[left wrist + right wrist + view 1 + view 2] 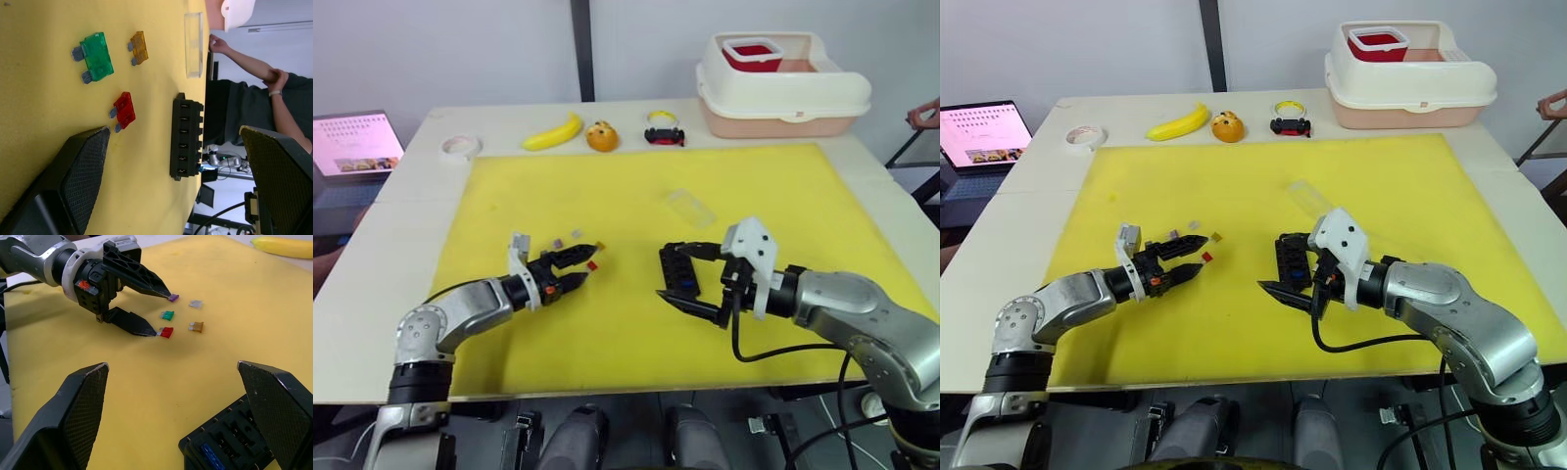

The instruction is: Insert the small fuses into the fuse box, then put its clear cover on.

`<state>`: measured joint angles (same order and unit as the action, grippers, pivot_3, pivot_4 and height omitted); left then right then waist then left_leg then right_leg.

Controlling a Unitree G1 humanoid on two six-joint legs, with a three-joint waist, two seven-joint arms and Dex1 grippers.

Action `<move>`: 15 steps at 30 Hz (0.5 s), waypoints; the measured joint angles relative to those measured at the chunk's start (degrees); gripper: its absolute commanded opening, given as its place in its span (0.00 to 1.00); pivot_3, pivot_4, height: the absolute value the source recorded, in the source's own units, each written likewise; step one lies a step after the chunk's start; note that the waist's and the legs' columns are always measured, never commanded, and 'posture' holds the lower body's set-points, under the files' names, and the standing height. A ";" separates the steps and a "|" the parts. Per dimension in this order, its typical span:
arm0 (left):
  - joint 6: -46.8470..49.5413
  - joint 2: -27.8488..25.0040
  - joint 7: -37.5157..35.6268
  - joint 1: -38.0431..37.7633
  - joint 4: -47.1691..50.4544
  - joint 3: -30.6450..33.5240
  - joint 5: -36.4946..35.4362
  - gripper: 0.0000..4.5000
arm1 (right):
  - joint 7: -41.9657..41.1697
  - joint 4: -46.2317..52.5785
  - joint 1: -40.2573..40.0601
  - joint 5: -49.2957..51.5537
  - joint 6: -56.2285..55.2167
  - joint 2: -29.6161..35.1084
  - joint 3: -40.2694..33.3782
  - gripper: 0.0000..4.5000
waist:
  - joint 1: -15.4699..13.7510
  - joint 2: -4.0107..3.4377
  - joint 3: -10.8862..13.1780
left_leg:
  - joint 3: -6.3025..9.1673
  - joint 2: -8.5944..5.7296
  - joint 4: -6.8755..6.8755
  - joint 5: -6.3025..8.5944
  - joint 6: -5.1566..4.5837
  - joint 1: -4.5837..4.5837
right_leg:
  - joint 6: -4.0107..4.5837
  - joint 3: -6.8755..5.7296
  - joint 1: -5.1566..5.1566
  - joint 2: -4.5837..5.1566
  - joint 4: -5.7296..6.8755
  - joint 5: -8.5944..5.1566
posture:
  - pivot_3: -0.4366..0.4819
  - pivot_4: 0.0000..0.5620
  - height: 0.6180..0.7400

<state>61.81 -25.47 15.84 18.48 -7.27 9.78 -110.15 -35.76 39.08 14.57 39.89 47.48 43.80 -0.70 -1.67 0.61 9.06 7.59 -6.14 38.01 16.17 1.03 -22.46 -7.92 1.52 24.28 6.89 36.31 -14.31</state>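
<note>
Several small fuses lie loose on the yellow mat (636, 196): purple (173, 297), grey (195, 304), green (168, 315), olive-yellow (196, 326) and red (167, 332). My left gripper (579, 267) is open just left of them. One fingertip is at the red fuse (592, 265), the other raised above the mat. The black fuse box (678, 269) rests mid-mat with a blue fuse (210, 453) in one slot. My right gripper (674, 271) is open and straddles the box's ends. The clear cover (690, 208) lies flat on the mat behind the box.
Along the table's back edge sit a white tape roll (461, 146), a banana (553, 134), an orange item (601, 136), a small black-and-red object (664, 130) and a large cream bin (783, 83). A laptop (352, 142) is far left. A person's hand (925, 113) shows at the right.
</note>
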 measured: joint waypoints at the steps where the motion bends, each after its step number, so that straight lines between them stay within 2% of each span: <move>1: -0.05 0.61 -0.15 0.21 -0.02 0.00 0.76 1.00 | 0.00 -0.03 0.00 -0.24 0.00 0.00 -0.02 0.99 | -0.33 0.00 0.00 | -0.01 0.00 0.01 0.00 0.00 0.01 | 0.00 0.00 -0.01 0.00 0.00 0.00 | 0.48 0.27 1.00; 15: -1.54 5.99 -0.55 0.48 0.01 1.69 5.81 1.00 | 0.00 -0.14 0.02 -0.32 0.00 0.05 -0.30 0.99 | -0.87 -0.07 -0.05 | 0.04 -0.04 0.03 0.00 0.00 0.07 | 0.00 -0.02 -0.22 0.01 -0.07 0.00 | 0.48 0.27 1.00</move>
<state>60.28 -19.48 15.29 18.96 -7.26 11.47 -104.35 -35.75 38.94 14.58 39.58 47.48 43.85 -1.01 -2.54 0.54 9.01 7.63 -6.19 38.04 16.16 1.02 -22.38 -7.92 1.51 24.06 6.89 36.24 -14.31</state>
